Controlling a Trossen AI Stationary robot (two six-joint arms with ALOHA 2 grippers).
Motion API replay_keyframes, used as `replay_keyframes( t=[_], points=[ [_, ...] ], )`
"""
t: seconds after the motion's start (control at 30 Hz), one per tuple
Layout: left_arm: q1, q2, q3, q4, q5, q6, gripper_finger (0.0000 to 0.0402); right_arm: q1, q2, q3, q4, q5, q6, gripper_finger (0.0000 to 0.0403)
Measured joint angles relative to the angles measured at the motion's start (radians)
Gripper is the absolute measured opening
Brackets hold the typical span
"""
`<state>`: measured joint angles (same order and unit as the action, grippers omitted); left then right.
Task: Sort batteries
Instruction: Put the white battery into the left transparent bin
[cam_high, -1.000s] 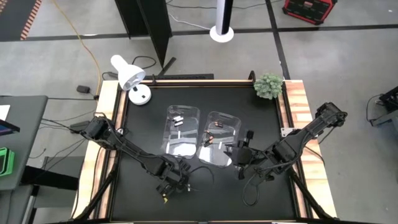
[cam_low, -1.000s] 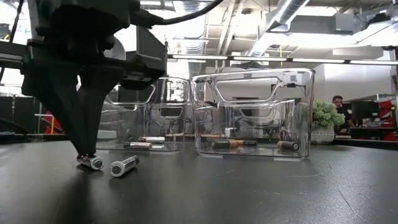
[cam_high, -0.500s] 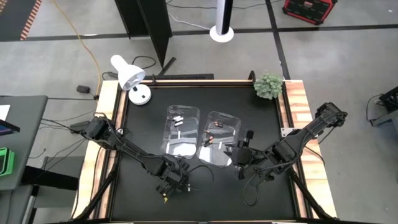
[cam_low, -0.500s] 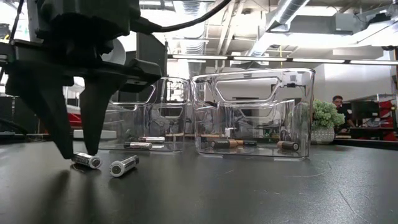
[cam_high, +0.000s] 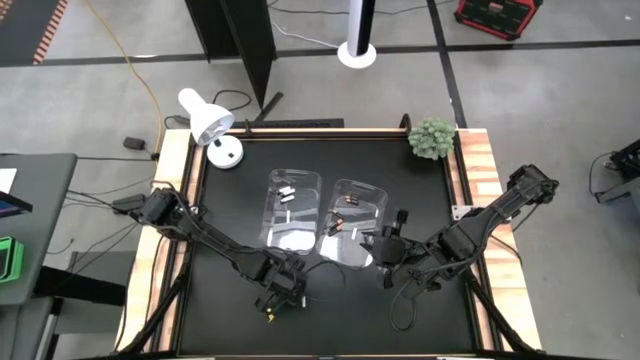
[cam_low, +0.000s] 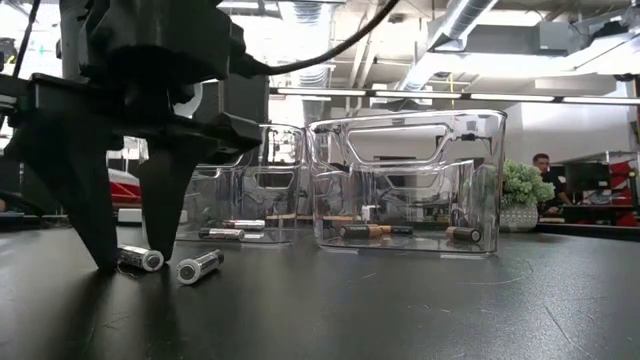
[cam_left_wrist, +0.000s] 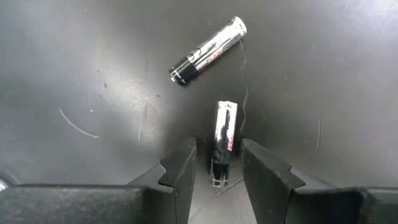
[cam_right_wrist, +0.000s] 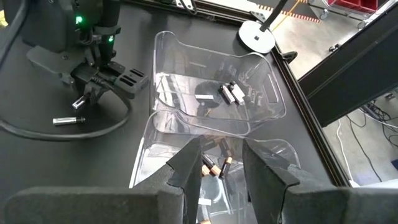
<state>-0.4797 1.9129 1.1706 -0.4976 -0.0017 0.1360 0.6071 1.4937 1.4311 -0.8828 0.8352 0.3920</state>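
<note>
Left gripper (cam_left_wrist: 216, 163): fingers now spread wide, straddling a silver battery (cam_left_wrist: 222, 142) on the table (cam_left_wrist: 74, 68); a second ago they stood closed at its end. Judged: lined up for a pinch, grasp not yet made.
Second silver battery (cam_left_wrist: 209, 51): lies just beside, apart from the fingers.
Bins (cam_high: 322, 215): nearby, behind; sorted batteries inside. Open table lies between.
Right gripper (cam_right_wrist: 222, 163): parted, empty, hovering over the bins.
Table edge: near the left gripper in the high view.

Your black table (cam_high: 230, 200) carries two clear bins (cam_high: 292, 205) mid-table, two loose batteries (cam_low: 198, 266) near its front edge — lamp (cam_high: 212, 128) and plant (cam_high: 432, 137) at back corners.
</note>
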Motion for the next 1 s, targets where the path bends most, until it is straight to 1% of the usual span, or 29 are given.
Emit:
replay_keyframes(
  t=[0.23,0.5,0.67,1.0],
  points=[
    [0.01,0.012,-0.002,-0.006,0.01,-0.019,0.012,0.0,0.0,0.0,0.0,0.0,-0.001,0.0132],
    [0.013,0.016,-0.003,-0.012,0.015,-0.021,0.0069,-0.002,0.0,0.0,0.001,0.0,-0.002,0.0132],
    [0.013,0.016,-0.004,-0.01,0.014,-0.018,0.0048,-0.008,0.0,0.0,0.001,0.0,-0.002,0.0132],
    [0.013,0.016,-0.005,-0.009,0.009,0.011,0.0037,-0.008,0.0,0.0,0.001,0.0,-0.002,0.0132]
  ],
)
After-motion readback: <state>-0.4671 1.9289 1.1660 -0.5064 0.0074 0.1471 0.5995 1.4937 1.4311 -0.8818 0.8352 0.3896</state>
